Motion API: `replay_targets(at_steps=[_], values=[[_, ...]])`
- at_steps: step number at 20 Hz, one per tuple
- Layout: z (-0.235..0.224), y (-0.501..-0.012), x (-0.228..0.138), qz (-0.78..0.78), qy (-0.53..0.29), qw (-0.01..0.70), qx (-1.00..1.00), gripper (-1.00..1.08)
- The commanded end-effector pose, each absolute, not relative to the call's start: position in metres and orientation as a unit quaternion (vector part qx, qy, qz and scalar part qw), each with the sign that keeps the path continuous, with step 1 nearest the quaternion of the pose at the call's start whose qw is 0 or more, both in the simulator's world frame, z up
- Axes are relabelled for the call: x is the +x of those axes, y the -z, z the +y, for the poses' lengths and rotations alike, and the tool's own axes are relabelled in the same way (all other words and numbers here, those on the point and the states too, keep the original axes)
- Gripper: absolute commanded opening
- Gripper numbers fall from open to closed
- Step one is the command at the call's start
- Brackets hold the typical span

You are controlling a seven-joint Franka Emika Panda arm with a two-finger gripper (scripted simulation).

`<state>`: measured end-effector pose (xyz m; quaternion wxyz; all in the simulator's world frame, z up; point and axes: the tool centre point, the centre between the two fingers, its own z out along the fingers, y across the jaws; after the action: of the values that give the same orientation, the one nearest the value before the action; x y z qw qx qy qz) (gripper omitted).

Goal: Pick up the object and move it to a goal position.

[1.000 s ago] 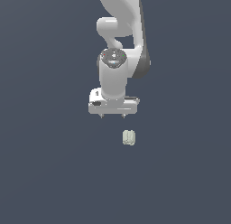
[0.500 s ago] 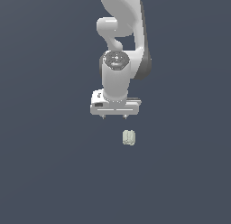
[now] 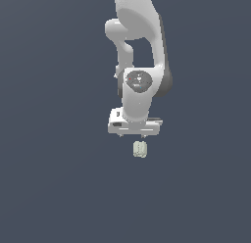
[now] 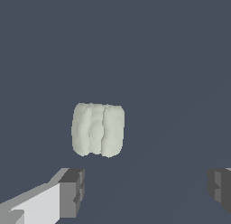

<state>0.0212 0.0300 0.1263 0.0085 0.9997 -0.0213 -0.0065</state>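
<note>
The object is a small pale greenish-white ribbed blob lying on the dark floor, just below the gripper's white hand in the exterior view. The gripper hangs directly above and slightly behind it, its fingers barely showing under the hand. In the wrist view the object fills the middle, and the two grey fingertips stand wide apart near the frame's edge. The gripper is open and nothing lies between its fingers; the object sits ahead of the gap, closer to one finger.
A uniform dark grey-blue floor surrounds everything. The white arm rises from the hand toward the top of the exterior view. No other objects show.
The gripper has moved down and toward the exterior view's right, closing in on the object. The object has stayed in place.
</note>
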Motion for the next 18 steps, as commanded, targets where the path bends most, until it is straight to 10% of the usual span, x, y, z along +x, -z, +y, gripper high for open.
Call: replay_targets(at_steps=[1, 18], values=[[0.043, -0.115, 0.029, -0.031, 0.004, 0.006, 0.999, 1.0], [0.069, -0.082, 0.041, -0.051, 0.001, 0.0, 0.999, 1.0]])
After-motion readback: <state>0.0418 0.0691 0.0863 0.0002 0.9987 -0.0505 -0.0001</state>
